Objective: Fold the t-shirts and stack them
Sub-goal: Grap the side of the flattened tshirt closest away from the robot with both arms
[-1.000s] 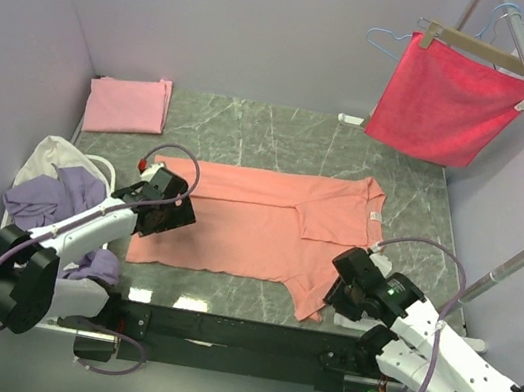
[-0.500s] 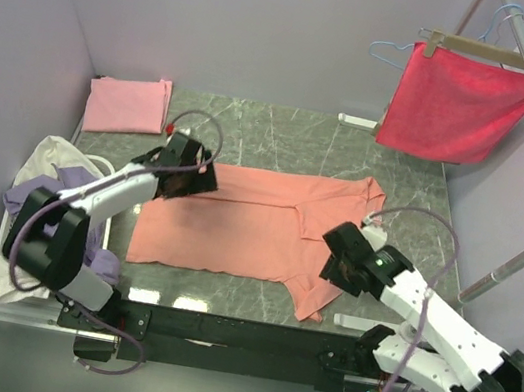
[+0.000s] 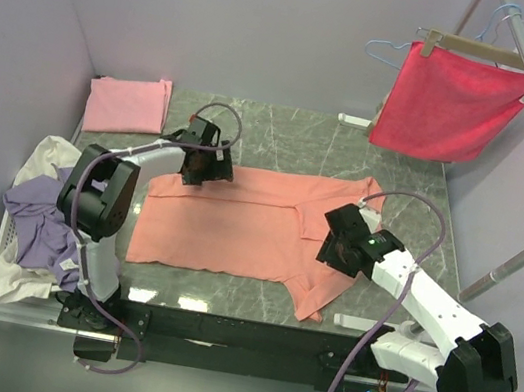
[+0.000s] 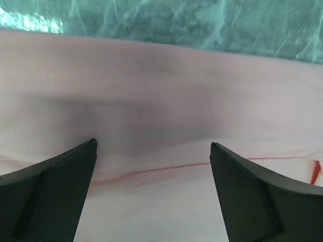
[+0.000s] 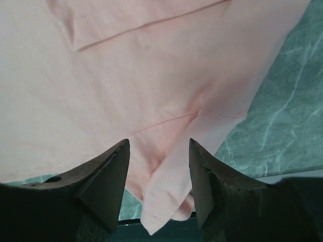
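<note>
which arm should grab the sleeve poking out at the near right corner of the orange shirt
Right. The right arm's fingers hang open directly over that sleeve, while the left arm's fingers are across the orange shirt, at its far left edge.

Parted hand (image 5: 159,147) over salmon-orange t-shirt (image 5: 126,75)

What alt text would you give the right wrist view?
The right gripper, jaws apart and empty, hangs above a salmon shirt lying flat, near its sleeve. Green marble table shows at the right.
</note>
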Robot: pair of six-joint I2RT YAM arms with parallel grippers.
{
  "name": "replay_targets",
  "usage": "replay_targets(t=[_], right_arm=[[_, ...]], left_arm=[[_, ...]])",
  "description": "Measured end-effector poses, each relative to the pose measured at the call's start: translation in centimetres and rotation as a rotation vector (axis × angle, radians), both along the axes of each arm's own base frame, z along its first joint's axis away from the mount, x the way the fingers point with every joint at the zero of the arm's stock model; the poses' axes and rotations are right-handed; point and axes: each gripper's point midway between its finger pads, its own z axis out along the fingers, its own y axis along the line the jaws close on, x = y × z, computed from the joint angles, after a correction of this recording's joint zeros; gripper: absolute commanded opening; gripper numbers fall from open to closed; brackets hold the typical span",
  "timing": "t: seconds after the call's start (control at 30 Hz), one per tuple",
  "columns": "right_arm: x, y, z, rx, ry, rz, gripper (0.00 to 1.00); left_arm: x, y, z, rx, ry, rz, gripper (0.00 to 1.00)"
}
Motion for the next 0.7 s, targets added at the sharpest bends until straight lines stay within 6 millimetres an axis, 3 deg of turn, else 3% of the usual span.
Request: replay_targets(t=[0.17, 0.33, 0.47, 0.7], right_arm=[[-0.7, -0.2, -0.9, 0.013, 0.029, 0.013, 0.57], [-2.6, 0.0, -2.7, 0.035, 0.105, 0.046, 0.56], [-3.6, 0.6, -3.1, 0.066, 0.147, 0.095, 0.54], [-2.6, 1.9, -1.4, 0.095, 0.114, 0.152, 0.55]], left_arm=[[1.6, 2.4, -0.2, 0.007, 0.014, 0.05, 0.99], [5.4, 5.7, -0.1, 0.025, -0.006, 0.123, 0.99], [7.4, 7.9, 0.0, 0.02, -0.022, 0.17, 0.99], [7.7, 8.3, 0.0, 0.026, -0.03, 0.167, 0.99]])
